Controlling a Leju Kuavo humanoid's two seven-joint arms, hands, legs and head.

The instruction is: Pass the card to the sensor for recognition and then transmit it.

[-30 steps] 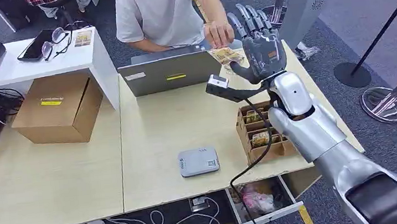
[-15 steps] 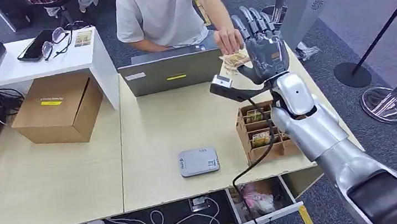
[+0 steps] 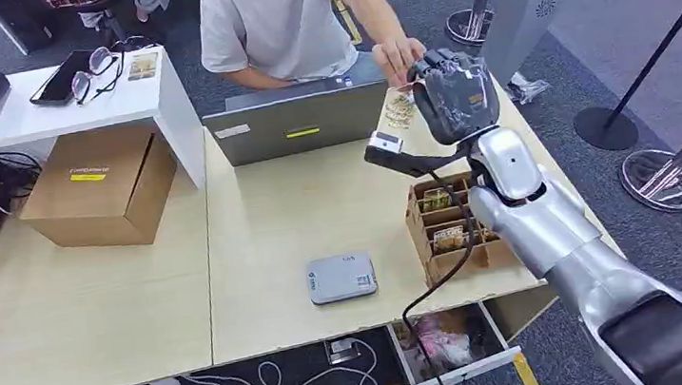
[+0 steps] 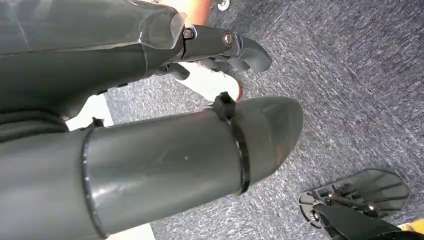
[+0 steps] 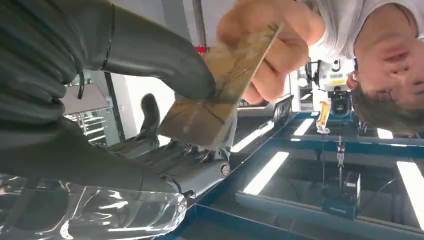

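The card point(image 5: 220, 95) sits at the far right of the worktop, raised above it, pinched between the thumb and fingers point(image 5: 150, 50) of the right hand point(image 3: 452, 95). In the right wrist view the thumb presses on one face of the card and the darker fingers lie against the other face, so the hand grips it. A person's hand point(image 5: 270, 45) holds the card's other end — both have it at once. In the head view the card point(image 3: 397, 107) shows as a tan patch just beside the right hand, with the person's hand point(image 3: 396, 54) touching its far edge.

The person point(image 3: 276, 18), in a pale T-shirt, sits behind a grey laptop point(image 3: 296, 124) at the worktop's far edge. On the worktop point(image 3: 273, 219), near its front edge, lies the sensor point(image 3: 340, 278) — a flat grey box, well apart from the card. To the sensor's right stands a cardboard tray point(image 3: 444, 229) with compartments holding more cards, partly hidden by the right arm. A brown box point(image 3: 97, 185) sits on the left side of the worktop.

The left hand point(image 4: 220, 45) hangs over grey carpet in the left wrist view; its fingers point(image 4: 240, 47) are curled, but whether they are closed I cannot tell.
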